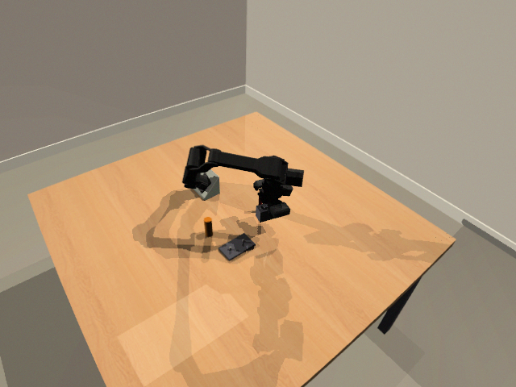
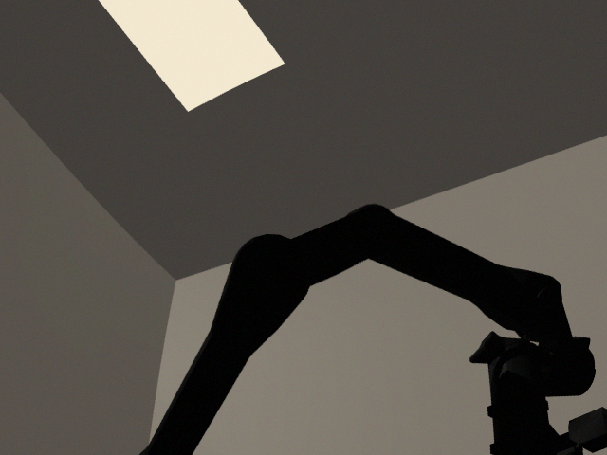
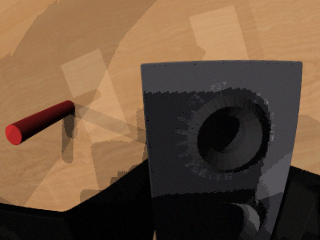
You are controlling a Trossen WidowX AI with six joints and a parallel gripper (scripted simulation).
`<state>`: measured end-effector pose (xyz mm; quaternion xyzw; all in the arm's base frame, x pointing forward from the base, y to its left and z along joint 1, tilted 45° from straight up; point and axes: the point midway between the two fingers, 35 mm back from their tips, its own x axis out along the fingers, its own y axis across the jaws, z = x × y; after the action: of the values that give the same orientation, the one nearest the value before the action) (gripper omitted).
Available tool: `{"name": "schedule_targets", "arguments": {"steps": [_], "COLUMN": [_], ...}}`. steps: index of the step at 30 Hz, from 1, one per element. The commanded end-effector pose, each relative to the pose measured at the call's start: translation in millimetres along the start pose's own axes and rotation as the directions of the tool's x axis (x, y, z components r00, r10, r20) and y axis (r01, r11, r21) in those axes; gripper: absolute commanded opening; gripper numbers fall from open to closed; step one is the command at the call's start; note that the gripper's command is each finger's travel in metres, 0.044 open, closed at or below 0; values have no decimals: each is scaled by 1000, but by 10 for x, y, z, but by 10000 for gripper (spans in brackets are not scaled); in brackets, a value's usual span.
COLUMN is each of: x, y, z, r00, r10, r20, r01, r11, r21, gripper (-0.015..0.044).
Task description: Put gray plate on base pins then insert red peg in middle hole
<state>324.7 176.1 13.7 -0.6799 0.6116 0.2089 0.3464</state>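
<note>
My gripper is shut on the gray plate, with a finger at each long side. The plate is held above the table, its holes facing the wrist camera; one hole shows whole and another partly at the bottom edge. The dark base lies on the table, in front and to the left of the held plate in the top view, with its two pins pointing up. The red peg stands on the table left of the plate in the wrist view; in the top view the arm hides nearly all of it.
An orange-topped cylinder stands on the wooden table left of the base and behind it. The arm's gray-green mount is farther back. The exterior view shows only the dark arm, walls and ceiling.
</note>
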Motion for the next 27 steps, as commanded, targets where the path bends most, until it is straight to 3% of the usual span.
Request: {"name": "schedule_targets", "arguments": {"steps": [1, 14, 27], "x": [-130, -521, -361], "y": [-3, 31, -118], "z": [4, -61, -333], "r00": [1000, 1000, 1000], "r10": [-4, -9, -3], "r20": [6, 1, 11], "r01": [4, 9, 4], "r11": [1000, 999, 996], "r21": [-1, -31, -86], "gripper": [0, 0, 0]}}
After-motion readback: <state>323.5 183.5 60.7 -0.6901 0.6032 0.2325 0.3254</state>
